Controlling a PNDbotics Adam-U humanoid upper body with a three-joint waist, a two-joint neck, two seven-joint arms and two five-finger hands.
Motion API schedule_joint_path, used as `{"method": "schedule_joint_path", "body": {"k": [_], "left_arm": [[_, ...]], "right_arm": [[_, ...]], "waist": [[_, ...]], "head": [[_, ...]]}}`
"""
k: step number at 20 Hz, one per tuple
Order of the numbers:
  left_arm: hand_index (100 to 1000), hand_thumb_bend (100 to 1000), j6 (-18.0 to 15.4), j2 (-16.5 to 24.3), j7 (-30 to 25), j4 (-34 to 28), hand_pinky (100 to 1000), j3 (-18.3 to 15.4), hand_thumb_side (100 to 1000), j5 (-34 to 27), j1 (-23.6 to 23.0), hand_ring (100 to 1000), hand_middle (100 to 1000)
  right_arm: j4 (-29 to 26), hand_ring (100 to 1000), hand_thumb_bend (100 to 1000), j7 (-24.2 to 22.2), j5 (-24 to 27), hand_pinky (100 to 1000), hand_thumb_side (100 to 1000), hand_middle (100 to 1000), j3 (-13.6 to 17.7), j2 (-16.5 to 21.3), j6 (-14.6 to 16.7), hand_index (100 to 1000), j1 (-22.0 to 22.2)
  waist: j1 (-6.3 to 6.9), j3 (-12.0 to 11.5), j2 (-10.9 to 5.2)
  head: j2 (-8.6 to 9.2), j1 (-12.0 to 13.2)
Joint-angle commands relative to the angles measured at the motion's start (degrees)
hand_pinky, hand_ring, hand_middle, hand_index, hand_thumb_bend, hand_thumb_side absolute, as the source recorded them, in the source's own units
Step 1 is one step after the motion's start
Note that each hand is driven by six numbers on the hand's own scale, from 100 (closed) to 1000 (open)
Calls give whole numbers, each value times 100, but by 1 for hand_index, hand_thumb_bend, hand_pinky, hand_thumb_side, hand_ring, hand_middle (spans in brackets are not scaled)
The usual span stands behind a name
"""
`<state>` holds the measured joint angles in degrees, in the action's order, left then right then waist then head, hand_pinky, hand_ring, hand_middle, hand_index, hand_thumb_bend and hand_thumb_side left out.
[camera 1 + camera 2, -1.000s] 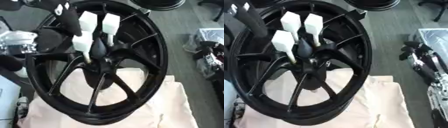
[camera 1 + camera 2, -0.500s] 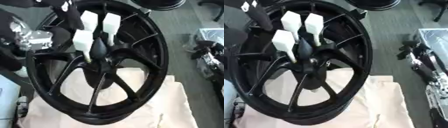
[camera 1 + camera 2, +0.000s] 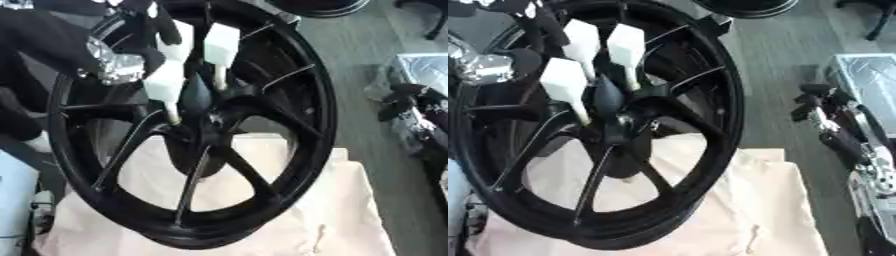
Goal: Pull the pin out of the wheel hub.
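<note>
A black spoked wheel hub (image 3: 315,100) lies face up on a cream cloth (image 3: 350,210). Three white pins with block-shaped heads stick out near its centre: one at upper right (image 3: 220,42), one at lower left (image 3: 164,82), one at upper left (image 3: 182,47). My left arm comes in from the upper left, its silver wrist joint (image 3: 114,67) in front of the rim. My left hand (image 3: 153,20) overlaps the head of the upper left pin; its grip is hidden. My right hand (image 3: 833,120) rests open at the right, away from the wheel.
Another dark wheel (image 3: 324,5) lies on the grey floor at the top. A silvery wrapped object (image 3: 868,75) sits at the far right. A pale blue thing (image 3: 13,200) shows at the lower left edge.
My left arm has swung in from the left edge toward the pins, and its hand now lies over the upper left pin. The pins and wheel have not moved.
</note>
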<state>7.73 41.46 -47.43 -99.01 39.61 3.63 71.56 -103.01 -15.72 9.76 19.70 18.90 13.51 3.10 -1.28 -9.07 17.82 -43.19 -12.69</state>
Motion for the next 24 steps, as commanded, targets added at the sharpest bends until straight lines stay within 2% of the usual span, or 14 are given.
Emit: {"method": "schedule_joint_path", "body": {"k": [1,6,9,13,14,16,24], "left_arm": [[871,100,-8,18,12,30,840,-22,771,65,108,711,766],[871,100,-31,10,-29,63,838,-27,750,162,95,715,789],[870,100,-46,16,-117,79,842,-15,665,228,73,725,793],[871,100,-48,29,-267,89,843,-19,440,302,45,745,803],[873,100,-55,33,-292,87,851,-25,331,325,39,751,801],[872,100,-81,36,-328,92,866,-36,240,376,26,757,800],[861,100,-11,22,-311,157,860,-41,255,531,-22,745,784]], "right_arm": [[-44,560,100,-28,-20,559,470,594,21,84,-3,755,-23],[-36,560,100,-34,-26,559,470,594,26,73,-4,755,-26],[-28,560,100,-43,-36,559,470,595,23,59,-7,755,-34],[-8,561,100,-55,-55,559,470,595,21,39,-13,755,-42],[-2,561,100,-59,-59,559,470,595,20,33,-14,755,-45],[5,561,100,-68,-66,560,470,595,16,25,-16,755,-49],[22,561,100,-85,-95,560,470,596,16,-10,-14,755,-45]], "waist": [[2,12,-77],[1,18,-66],[-7,20,-51],[-14,17,-36],[-16,17,-33],[-18,19,-29],[-30,29,-9]], "head": [[52,6],[56,6],[51,5],[39,5],[39,6],[39,6],[43,5]]}}
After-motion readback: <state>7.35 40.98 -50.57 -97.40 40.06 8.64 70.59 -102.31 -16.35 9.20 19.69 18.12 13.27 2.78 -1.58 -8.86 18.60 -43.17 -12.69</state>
